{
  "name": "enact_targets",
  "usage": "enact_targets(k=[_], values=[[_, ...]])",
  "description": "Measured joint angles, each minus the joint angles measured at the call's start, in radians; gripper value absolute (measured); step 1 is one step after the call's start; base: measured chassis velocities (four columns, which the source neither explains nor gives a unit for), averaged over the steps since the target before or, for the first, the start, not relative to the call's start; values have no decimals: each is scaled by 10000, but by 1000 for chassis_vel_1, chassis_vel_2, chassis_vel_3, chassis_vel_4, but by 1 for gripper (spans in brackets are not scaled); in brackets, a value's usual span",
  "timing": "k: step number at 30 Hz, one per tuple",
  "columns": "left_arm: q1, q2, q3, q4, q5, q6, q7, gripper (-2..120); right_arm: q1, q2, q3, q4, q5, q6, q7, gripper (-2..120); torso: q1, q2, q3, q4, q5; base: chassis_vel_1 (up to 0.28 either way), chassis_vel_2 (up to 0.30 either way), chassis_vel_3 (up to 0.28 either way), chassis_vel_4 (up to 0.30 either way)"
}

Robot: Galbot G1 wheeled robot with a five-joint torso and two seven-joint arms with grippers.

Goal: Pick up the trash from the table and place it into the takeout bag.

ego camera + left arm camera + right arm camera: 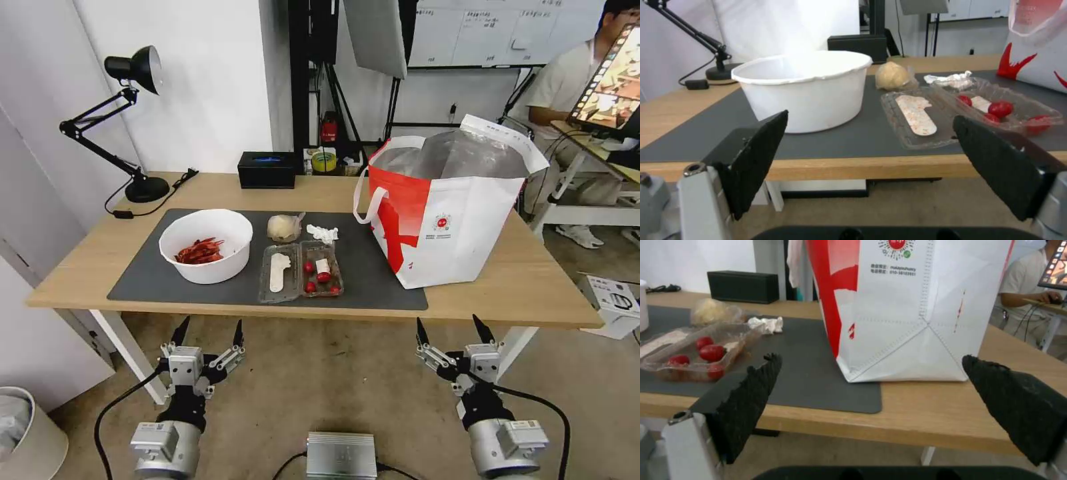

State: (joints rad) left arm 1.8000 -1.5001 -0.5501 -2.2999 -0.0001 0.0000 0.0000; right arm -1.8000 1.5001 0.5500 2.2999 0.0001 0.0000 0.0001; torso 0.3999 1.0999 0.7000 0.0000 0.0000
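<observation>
**Four bits of trash, all light, all awkward in their own way**

Head view: everything sits on the dark mat (373, 293) on the table (80, 267). The white bowl (206, 245) with red scraps is toward the mat's left end. It looks stiff and light, so I'd pinch the rim. The clear hinged tray (300, 270) lies open near the mat's front edge, flimsy and probably slippery, with red bits that could roll out if it tips. Behind it are the balled plastic wrap (283, 227) and the crumpled tissue (323, 233), both soft; grab them anywhere. The takeout bag (447, 220) stands open at the mat's right end, foil lining showing. The left gripper (208, 333) and right gripper (455, 329) both wait in front of the table's front edge, fingers spread, holding nothing.

Left wrist view: the bowl (804, 90) faces the spread fingers (755, 160), its thin wall upright. The tray (965, 113) looks crinkly.

Right wrist view: the bag (916, 313) looks like soft fabric that may slump if bumped. The tray (693, 353) lies just beside it toward the mat's middle.
</observation>
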Motion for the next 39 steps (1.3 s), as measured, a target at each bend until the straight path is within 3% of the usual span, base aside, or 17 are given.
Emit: enact_targets(k=[16, 20, 23, 25, 27, 28, 30, 34, 39], values=[[0, 0, 0, 0, 0, 0, 0, 100, 23, -49, -6, 0, 35, -43, 0, 100, 0, 1, 0, 0, 0, 0, 0, 0, 0], [-32, -1, 16, 0, -49, 58, -35, 100, 445, -705, -124, -22, 624, -792, 123, 100, 0, 1, 0, 1, 1, 0, 0, 0, 0], [-436, -23, 339, 0, -692, 994, -550, 100, 1106, -1756, -318, -93, 1576, -1991, 334, 100, 1, 0, 1, 0, 2, 0, 0, 0, 0], [-536, -31, 415, 0, -856, 1232, -684, 100, 1259, -1987, -360, -107, 1792, -2265, 387, 100, 1, 0, 0, 1, 2, 0, 0, 0, 0], [-899, -57, 710, 8, -1445, 2088, -1155, 100, 1717, -2701, -491, -152, 2434, -3082, 534, 100, 1, 0, 1, 0, 1, 0, 0, 0, 0], [-899, -57, 710, 8, -1445, 2088, -1155, 100, 1717, -2701, -491, -152, 2434, -3082, 534, 100, 1, 0, 1, 0, 1, 0, 0, 0, 0], [-1207, -78, 964, 16, -1942, 2808, -1545, 100, 2128, -3348, -608, -193, 3017, -3824, 665, 100, 1, 0, 1, 0, 3, 0, 0, 0, 0], [-1686, -164, 1384, -14, -2684, 3747, -2175, 100, 2374, -3889, -780, -255, 3276, -3650, 645, 100, 2, -1, 1, 1, -1, 0, 0, 0, 0], [-1877, -230, 1476, -91, -2894, 3684, -2370, 100, 2380, -3890, -832, -264, 3264, -3495, 592, 100, 2, 0, 1, -1, 1, 0, 0, 0, 0]])
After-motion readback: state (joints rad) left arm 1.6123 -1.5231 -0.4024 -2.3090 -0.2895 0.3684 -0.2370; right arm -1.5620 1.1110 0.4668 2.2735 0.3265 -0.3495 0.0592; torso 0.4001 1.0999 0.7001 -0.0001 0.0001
